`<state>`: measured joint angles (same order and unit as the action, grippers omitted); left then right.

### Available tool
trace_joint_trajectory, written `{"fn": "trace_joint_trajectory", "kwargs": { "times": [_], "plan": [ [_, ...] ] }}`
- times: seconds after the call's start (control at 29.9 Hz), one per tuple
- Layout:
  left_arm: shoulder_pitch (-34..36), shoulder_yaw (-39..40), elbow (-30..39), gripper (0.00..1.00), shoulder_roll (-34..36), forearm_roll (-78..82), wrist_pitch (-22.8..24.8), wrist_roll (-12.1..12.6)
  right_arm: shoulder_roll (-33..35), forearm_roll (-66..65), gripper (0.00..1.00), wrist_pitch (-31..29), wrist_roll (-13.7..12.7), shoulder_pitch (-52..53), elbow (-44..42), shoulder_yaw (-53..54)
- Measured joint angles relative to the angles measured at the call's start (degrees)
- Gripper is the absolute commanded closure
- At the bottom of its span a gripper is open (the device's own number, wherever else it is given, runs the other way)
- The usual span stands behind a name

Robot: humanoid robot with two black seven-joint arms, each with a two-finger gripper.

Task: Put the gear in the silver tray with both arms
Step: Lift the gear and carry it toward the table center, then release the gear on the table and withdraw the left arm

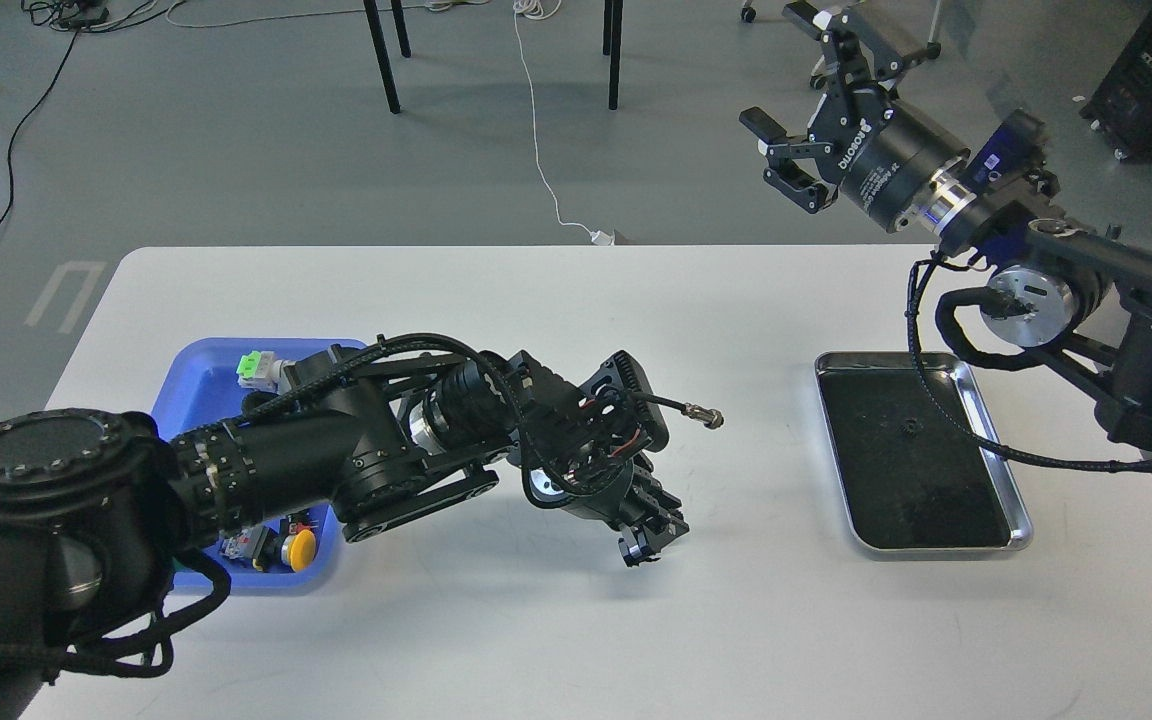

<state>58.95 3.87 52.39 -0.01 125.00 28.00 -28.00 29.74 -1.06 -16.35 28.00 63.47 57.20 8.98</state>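
Table point(556, 620) carries the blue tray point(198, 375) at left and the silver tray point(1021, 520) at right, nothing on its dark floor, right gripper point(816, 120) raised with fingers apart, left gripper point(651, 535) low, fingers indistinct.

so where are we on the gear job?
Looks not done yet: no gear lies on the silver tray's dark floor. Right gripper is raised clear with fingers open and empty. Left gripper points down at the bare table, apparently holding nothing. Left: placing the gear in the silver tray.
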Motion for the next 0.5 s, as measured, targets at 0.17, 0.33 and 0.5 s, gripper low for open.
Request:
{"fn": "trace_joint_trajectory", "kwargs": {
  "times": [0.17, 0.33, 0.5],
  "plan": [
    [0.0, 0.0, -0.5, 0.13, 0.0, 0.0, 0.0, 0.0, 0.0, 0.0, 0.01, 0.0, 0.0, -0.2, 0.0, 0.0],
    [0.7, 0.8, 0.4, 0.08, 0.0, 0.0, 0.0, 0.0, 1.0, 0.0, 0.01, 0.0, 0.0, -0.8, 0.1, 0.0],
    [0.8, 3.7, 5.3, 0.03, 0.9, -3.7, 0.0, 0.0, 5.3, 0.1, 0.01, -0.6, 0.0, -2.0, 1.1, 0.0]
  ]
}}
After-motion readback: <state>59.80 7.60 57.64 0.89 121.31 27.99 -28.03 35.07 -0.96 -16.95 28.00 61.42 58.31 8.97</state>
